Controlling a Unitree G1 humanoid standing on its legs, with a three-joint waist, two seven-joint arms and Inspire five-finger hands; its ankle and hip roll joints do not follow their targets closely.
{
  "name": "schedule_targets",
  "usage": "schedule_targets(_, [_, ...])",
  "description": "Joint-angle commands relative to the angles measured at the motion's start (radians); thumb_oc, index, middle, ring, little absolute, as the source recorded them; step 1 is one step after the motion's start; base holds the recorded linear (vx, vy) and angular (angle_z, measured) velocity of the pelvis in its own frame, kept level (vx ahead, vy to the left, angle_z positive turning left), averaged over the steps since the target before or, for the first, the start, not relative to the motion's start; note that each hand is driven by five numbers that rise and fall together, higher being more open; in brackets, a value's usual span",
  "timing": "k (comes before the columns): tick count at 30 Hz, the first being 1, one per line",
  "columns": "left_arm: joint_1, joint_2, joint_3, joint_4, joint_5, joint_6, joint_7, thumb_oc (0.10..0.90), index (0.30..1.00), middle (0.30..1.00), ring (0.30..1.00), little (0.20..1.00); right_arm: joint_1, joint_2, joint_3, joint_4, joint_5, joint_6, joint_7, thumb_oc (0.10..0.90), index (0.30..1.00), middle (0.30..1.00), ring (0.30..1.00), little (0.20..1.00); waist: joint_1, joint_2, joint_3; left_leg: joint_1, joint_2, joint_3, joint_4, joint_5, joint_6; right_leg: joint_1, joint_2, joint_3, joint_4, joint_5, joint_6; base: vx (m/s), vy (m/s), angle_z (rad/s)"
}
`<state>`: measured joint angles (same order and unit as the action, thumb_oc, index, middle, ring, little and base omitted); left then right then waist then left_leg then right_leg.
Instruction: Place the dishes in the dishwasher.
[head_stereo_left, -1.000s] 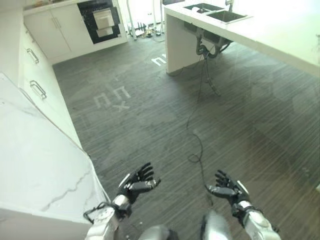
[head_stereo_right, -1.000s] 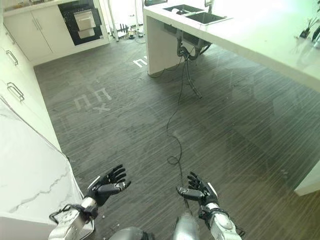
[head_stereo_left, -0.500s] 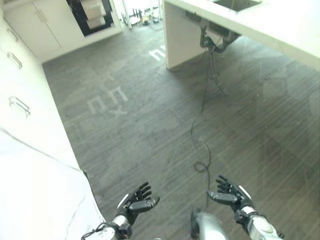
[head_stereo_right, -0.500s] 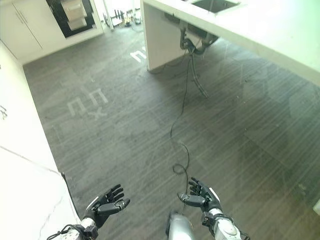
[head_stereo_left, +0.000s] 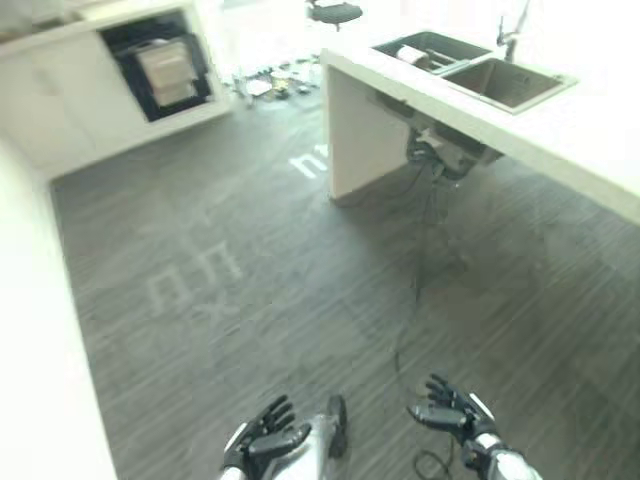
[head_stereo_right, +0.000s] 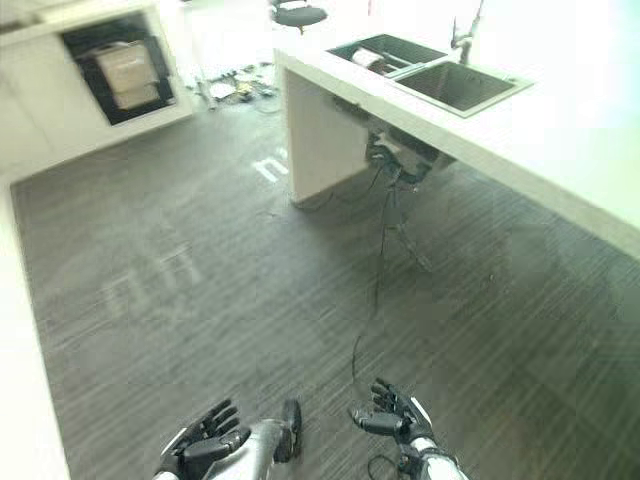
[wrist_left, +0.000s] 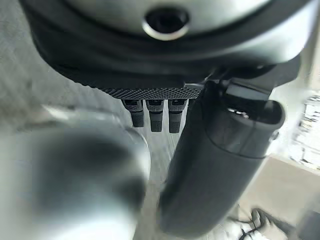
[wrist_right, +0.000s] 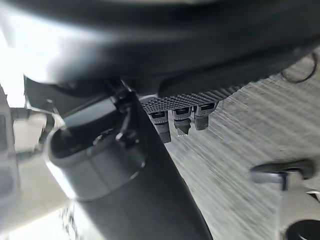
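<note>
Hovering empty, left hand (head_stereo_left: 262, 445) and right hand (head_stereo_left: 449, 414) apparently open.

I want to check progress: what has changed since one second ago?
The whole view has shifted, so the camera moved: the sink on the white counter is now more fully in sight. Nothing was taken hold of or let go. The left hand and right hand remain open and empty above the floor.

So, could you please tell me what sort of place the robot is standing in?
Most likely a kitchen: an island counter with a double sink and tap, white cabinets around a dark built-in appliance, and a dark striped floor.
</note>
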<state>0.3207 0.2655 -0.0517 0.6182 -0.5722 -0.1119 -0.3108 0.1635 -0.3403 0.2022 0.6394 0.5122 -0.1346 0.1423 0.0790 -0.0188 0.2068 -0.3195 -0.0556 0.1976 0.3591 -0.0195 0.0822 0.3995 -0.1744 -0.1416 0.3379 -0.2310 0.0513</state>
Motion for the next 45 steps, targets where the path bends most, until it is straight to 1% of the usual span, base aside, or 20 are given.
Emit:
schedule_targets(1, [-0.125,0.053,-0.019,-0.136,0.045,-0.111,-0.034,0.800,0.900,0.900,0.900,0.900,-0.096,-0.016,-0.062,-0.036,0.031,-0.106,0.025,0.800,0.900,0.900,0.900,0.900,0.026,0.001,0.004,0.088,0.012,0.005,-0.059,-0.049,-0.009,-0.157,0.140,-0.038,0.108,0.289,0.118,0.44,0.212,0.01])
schedule_targets(4, [-0.146,0.083,-0.037,-0.144,0.051,-0.094,-0.012,0.800,0.900,0.900,0.900,0.900,-0.089,-0.001,-0.061,-0.048,0.023,-0.123,0.025,0.800,0.900,0.900,0.900,0.900,-0.002,0.033,0.010,0.147,0.009,-0.018,-0.059,-0.098,0.033,-0.305,0.171,-0.006,0.466,0.416,0.165,0.29,0.148,0.46])
schedule_targets(7, [-0.171,0.102,-0.060,-0.140,0.031,-0.094,0.018,0.800,0.900,0.900,0.900,0.900,-0.089,0.002,-0.028,-0.048,0.024,-0.144,0.014,0.800,0.900,0.900,0.900,0.900,-0.052,0.079,0.031,0.226,0.030,-0.032,-0.059,-0.137,0.047,-0.541,0.117,-0.078,0.598,0.349,0.116,0.47,0.129,-0.27])
schedule_targets(8, [-0.172,0.107,-0.061,-0.154,0.038,-0.092,0.020,0.800,0.900,0.900,0.900,0.900,-0.087,-0.002,-0.028,-0.063,0.021,-0.147,0.012,0.800,0.900,0.900,0.900,0.900,-0.084,0.091,0.045,0.259,0.037,-0.056,-0.059,-0.159,0.035,-0.608,0.092,-0.124,0.480,0.255,0.075,0.60,-0.046,-0.02])
schedule_targets(10, [-0.188,0.121,-0.066,-0.157,0.036,-0.076,0.023,0.800,0.900,0.900,0.900,0.900,-0.078,-0.011,-0.043,-0.077,0.035,-0.143,0.018,0.800,0.900,0.900,0.900,0.900,-0.120,0.067,0.062,0.307,0.015,-0.094,-0.059,-0.200,0.019,-0.608,0.063,-0.144,0.120,0.272,0.064,0.65,-0.250,0.48])
schedule_targets(11, [-0.197,0.119,-0.070,-0.151,0.033,-0.073,0.033,0.800,0.900,0.900,0.900,0.900,-0.075,-0.019,-0.054,-0.085,0.042,-0.135,0.030,0.800,0.900,0.900,0.900,0.900,-0.134,0.040,0.071,0.358,-0.005,-0.116,-0.059,-0.264,0.003,-0.643,-0.006,-0.132,-0.038,0.298,0.098,0.67,-0.319,1.37])
schedule_targets(12, [-0.204,0.117,-0.075,-0.142,0.029,-0.077,0.043,0.800,0.900,0.900,0.900,0.900,-0.075,-0.021,-0.063,-0.085,0.033,-0.133,0.044,0.800,0.900,0.900,0.900,0.900,-0.142,0.022,0.070,0.374,-0.017,-0.118,-0.059,-0.278,-0.005,-0.706,-0.072,-0.124,-0.038,0.340,0.112,0.64,-0.293,1.43])
schedule_targets(14, [-0.198,0.106,-0.075,-0.123,0.024,-0.102,0.046,0.800,0.900,0.900,0.900,0.900,-0.072,-0.019,-0.076,-0.084,0.010,-0.137,0.067,0.800,0.900,0.900,0.900,0.900,-0.143,0.025,0.065,0.420,-0.003,-0.112,-0.059,-0.321,-0.025,-0.735,-0.109,-0.122,-0.038,0.357,0.120,0.48,-0.249,0.50])
schedule_targets(15, [-0.185,0.098,-0.070,-0.124,0.030,-0.113,0.043,0.800,0.900,0.900,0.900,0.900,-0.070,-0.021,-0.077,-0.088,0.008,-0.141,0.069,0.800,0.900,0.900,0.900,0.900,-0.139,0.023,0.060,0.443,0.002,-0.111,-0.059,-0.336,-0.036,-0.712,-0.101,-0.122,-0.038,0.343,0.121,0.56,-0.317,-0.32])
schedule_targets(17, [-0.164,0.086,-0.061,-0.130,0.043,-0.121,0.051,0.800,0.900,0.900,0.900,0.900,-0.071,-0.026,-0.073,-0.093,0.005,-0.151,0.059,0.800,0.900,0.900,0.900,0.900,-0.146,0.025,0.045,0.476,0.022,-0.116,-0.059,-0.262,-0.061,-0.677,-0.055,-0.106,-0.038,0.311,0.103,0.55,-0.302,-0.76])
schedule_targets(19, [-0.149,0.075,-0.050,-0.136,0.030,-0.116,0.061,0.800,0.900,0.900,0.900,0.900,-0.081,-0.043,-0.067,-0.092,0.006,-0.174,0.056,0.800,0.900,0.900,0.900,0.900,-0.145,0.032,0.037,0.536,0.048,-0.106,-0.059,-0.121,-0.095,-0.630,-0.006,-0.089,-0.038,0.253,0.063,0.47,-0.239,-0.59])
schedule_targets(21, [-0.135,0.062,-0.036,-0.147,0.008,-0.112,0.058,0.800,0.900,0.900,0.900,0.900,-0.098,-0.065,-0.051,-0.098,-0.014,-0.189,0.063,0.800,0.900,0.900,0.900,0.900,-0.135,0.037,0.031,0.488,0.074,-0.107,0.133,0.029,-0.151,-0.579,0.031,-0.104,-0.038,0.193,0.007,0.41,-0.232,-0.06])
schedule_targets(24, [-0.129,0.061,-0.018,-0.150,-0.004,-0.094,0.032,0.800,0.900,0.900,0.900,0.900,-0.103,-0.100,-0.047,-0.089,-0.056,-0.207,0.068,0.800,0.900,0.900,0.900,0.900,-0.119,0.026,0.040,0.331,0.101,-0.119,0.485,0.122,-0.176,-0.507,0.057,-0.100,-0.038,0.130,-0.059,0.38,-0.237,-0.27])
schedule_targets(26, [-0.139,0.064,-0.019,-0.137,0.005,-0.077,0.015,0.800,0.900,0.900,0.900,0.900,-0.108,-0.112,-0.052,-0.071,-0.031,-0.220,0.058,0.800,0.900,0.900,0.900,0.900,-0.105,0.020,0.052,0.208,0.127,-0.094,0.575,0.100,-0.153,-0.449,0.071,-0.100,-0.038,0.092,-0.082,0.39,-0.187,-0.40])
schedule_targets(27, [-0.145,0.064,-0.027,-0.126,0.018,-0.078,0.012,0.800,0.900,0.900,0.900,0.900,-0.112,-0.114,-0.055,-0.059,-0.016,-0.238,0.059,0.800,0.900,0.900,0.900,0.900,-0.090,0.020,0.058,0.169,0.098,-0.089,0.517,0.072,-0.132,-0.425,0.080,-0.086,-0.038,0.082,-0.078,0.64,-0.035,-0.83])
schedule_targets(28, [-0.140,0.057,-0.040,-0.108,0.030,-0.092,0.030,0.800,0.900,0.900,0.900,0.900,-0.126,-0.111,-0.056,-0.051,-0.006,-0.251,0.067,0.800,0.900,0.900,0.900,0.900,-0.061,0.018,0.065,0.158,0.038,-0.084,0.229,0.030,-0.103,-0.406,0.102,-0.036,-0.038,0.067,-0.055,0.68,0.080,-0.49])
schedule_targets(30, [-0.117,0.049,-0.038,-0.098,0.043,-0.108,0.050,0.800,0.900,0.900,0.900,0.900,-0.136,-0.103,-0.041,-0.048,-0.011,-0.248,0.062,0.800,0.900,0.900,0.900,0.900,-0.010,0.040,0.066,0.104,-0.002,-0.178,-0.059,0.075,-0.124,-0.377,0.155,0.032,-0.038,0.032,-0.029,0.59,0.148,-0.75])
schedule_targets(33, [-0.085,0.040,-0.027,-0.101,0.079,-0.125,0.042,0.800,0.900,0.900,0.900,0.900,-0.129,-0.097,-0.034,-0.060,-0.024,-0.242,0.053,0.800,0.900,0.900,0.900,0.900,0.035,0.047,0.066,-0.040,-0.016,-0.183,-0.059,0.126,-0.149,-0.332,0.184,0.064,-0.038,0.004,-0.026,0.31,0.079,-1.24])
schedule_targets(39, [-0.096,0.060,-0.028,-0.028,0.119,-0.143,0.070,0.800,0.900,0.900,0.900,0.900,-0.135,-0.069,-0.028,-0.027,-0.026,-0.229,0.057,0.800,0.900,0.900,0.900,0.900,0.004,0.070,0.015,0.062,-0.011,-0.190,-0.059,-0.035,-0.063,-0.316,0.187,0.035,-0.038,0.038,0.010,0.24,0.112,-0.98])
schedule_targets(45, [-0.124,0.071,-0.008,0.077,0.144,-0.164,0.068,0.800,0.900,0.900,0.900,0.900,-0.138,-0.060,-0.007,0.031,-0.111,-0.243,0.075,0.800,0.900,0.900,0.900,0.900,-0.019,0.088,0.003,0.103,-0.028,-0.232,-0.059,-0.083,-0.039,-0.351,0.192,0.024,-0.038,0.058,0.013,0.11,0.027,-0.12])
